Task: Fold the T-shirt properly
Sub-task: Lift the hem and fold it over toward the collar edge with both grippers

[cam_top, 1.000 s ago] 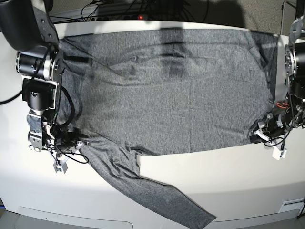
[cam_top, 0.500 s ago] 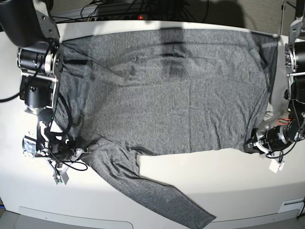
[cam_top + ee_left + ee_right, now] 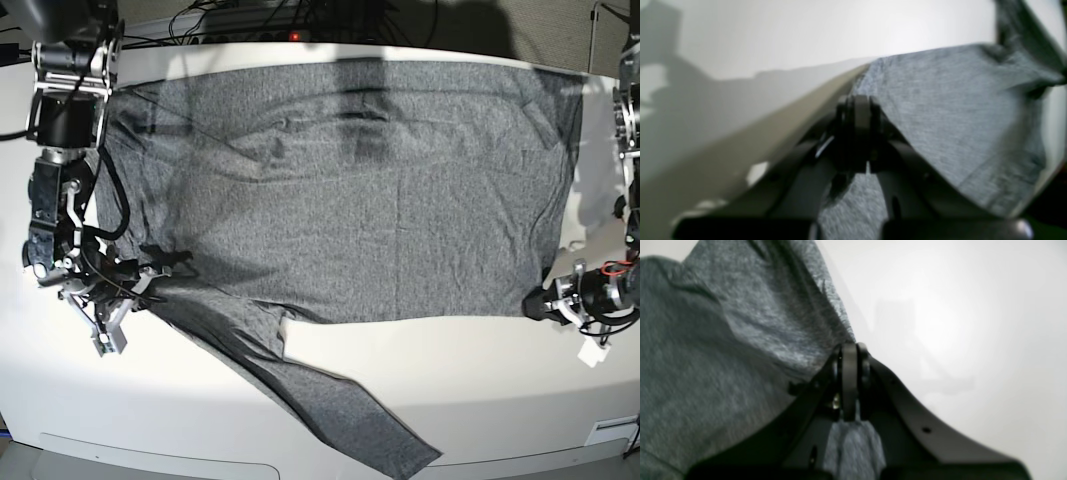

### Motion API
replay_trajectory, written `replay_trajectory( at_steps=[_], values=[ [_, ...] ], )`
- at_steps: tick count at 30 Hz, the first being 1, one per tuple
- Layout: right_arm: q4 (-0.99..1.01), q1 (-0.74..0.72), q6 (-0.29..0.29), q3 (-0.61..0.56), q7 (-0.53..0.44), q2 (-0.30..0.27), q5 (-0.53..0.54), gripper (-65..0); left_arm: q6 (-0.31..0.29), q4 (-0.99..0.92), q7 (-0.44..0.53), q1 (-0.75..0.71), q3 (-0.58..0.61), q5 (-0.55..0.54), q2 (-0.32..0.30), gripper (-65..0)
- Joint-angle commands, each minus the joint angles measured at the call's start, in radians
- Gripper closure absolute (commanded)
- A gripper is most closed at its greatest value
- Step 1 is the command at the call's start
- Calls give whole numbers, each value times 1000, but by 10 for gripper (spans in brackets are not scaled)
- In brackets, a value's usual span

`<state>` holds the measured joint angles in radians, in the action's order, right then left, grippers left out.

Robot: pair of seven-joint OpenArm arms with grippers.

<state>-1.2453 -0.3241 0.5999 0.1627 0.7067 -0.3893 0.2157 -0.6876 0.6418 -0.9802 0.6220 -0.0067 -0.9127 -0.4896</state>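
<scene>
Pinching T-shirt (image 3: pixel 360 190) at two near corners, I see both grippers clamped on fabric: right gripper (image 3: pixel 150 275) by sleeve root, left gripper (image 3: pixel 540 303) at hem corner. Shirt lies across white table (image 3: pixel 470 380) with its gripped edge lifted, sleeve trailing toward table's front edge.

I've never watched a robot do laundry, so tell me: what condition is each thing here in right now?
T-shirt: partly folded on the table, its gripped edge being lifted, one sleeve trailing toward the near edge.
Left end effector: shut on the T-shirt's corner.
Right end effector: shut on the T-shirt by the sleeve.
Table: white, carrying the T-shirt.
</scene>
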Motion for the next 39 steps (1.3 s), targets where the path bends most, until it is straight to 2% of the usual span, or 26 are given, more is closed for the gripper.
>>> replay_trajectory(
  at_steps=[1,9,14,21,26,31,39],
  values=[
    [-37,-19,2,3,-12,-21,21,0,-11,35,-14,17,-6,-60,-32,0],
    [-140,27,2,44,27,-27,58,0,-11,201,-189,-141,-6,-358,-130,0],
    [-206,58,2,48,47,-26,58,0,-11,272,-229,-225,-58,-393,-145,0],
    [-326,140,2,49,62,-26,58,0,-11,354,-345,-327,-200,-516,-146,0],
    [-422,193,0,87,82,-26,65,0,-11,426,-362,-439,-321,-558,-145,0],
    [-490,237,3,162,153,-26,163,0,-11,544,-363,-563,-427,-568,-145,0],
    [-603,354,4,224,172,-26,188,0,-11,764,-381,-747,-489,-571,-145,0]
  ],
)
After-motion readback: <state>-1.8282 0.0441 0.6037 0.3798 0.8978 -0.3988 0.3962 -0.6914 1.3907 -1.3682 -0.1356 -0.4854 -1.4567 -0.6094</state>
